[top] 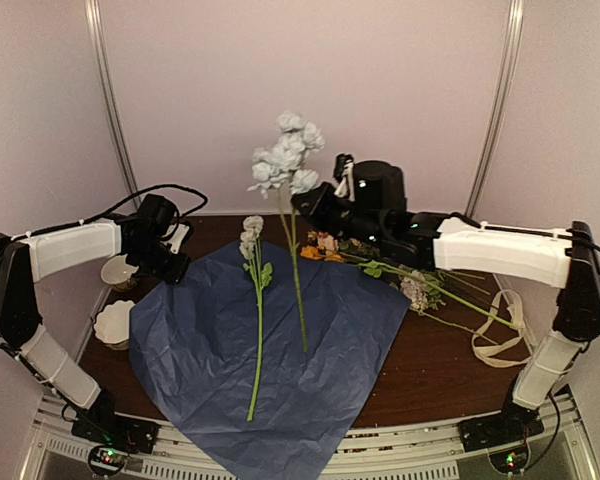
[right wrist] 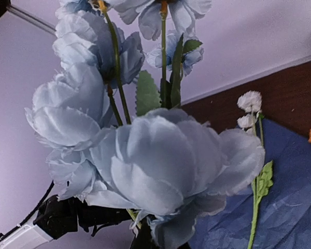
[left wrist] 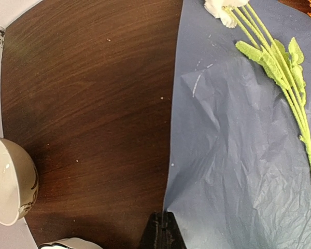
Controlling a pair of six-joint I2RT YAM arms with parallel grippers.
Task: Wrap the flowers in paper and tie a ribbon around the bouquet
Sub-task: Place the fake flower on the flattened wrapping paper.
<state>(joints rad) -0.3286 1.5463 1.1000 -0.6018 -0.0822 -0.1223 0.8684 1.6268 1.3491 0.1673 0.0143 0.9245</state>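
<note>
At the far left of the table (top: 430, 360) stand two small pale bowls (top: 115, 300), which play no part in the job. Just beside them the left tool (top: 170, 262) is clenched and hangs low at the upper left edge of the paper (top: 210, 340). The left wrist view puts its tips right at that edge, but I cannot tell whether they pinch the sheet or only sit above it. The blue paper lies spread flat and open across the middle of the table, creased, with its near corner hanging over the front edge. One white flower (top: 257, 320) lies along it, its head toward the back. To its right the blue flowers (top: 285, 160) stand nearly upright, their heads high in the air and the foot of the stem resting on the paper. The right tool (top: 300, 205) is clamped on that stem just under the heads, which fill the right wrist view. Further right a loose heap of flowers (top: 400, 280), orange, pink and lilac with green stems, lies on the bare table beyond the paper's edge. The ribbon (top: 500, 330) lies in a slack loop near the right edge. My judgement is that the job is in its early part: one flower is laid down and a second is on its way. The rest are yet to be gathered, the paper is not folded and the ribbon is untouched.
</note>
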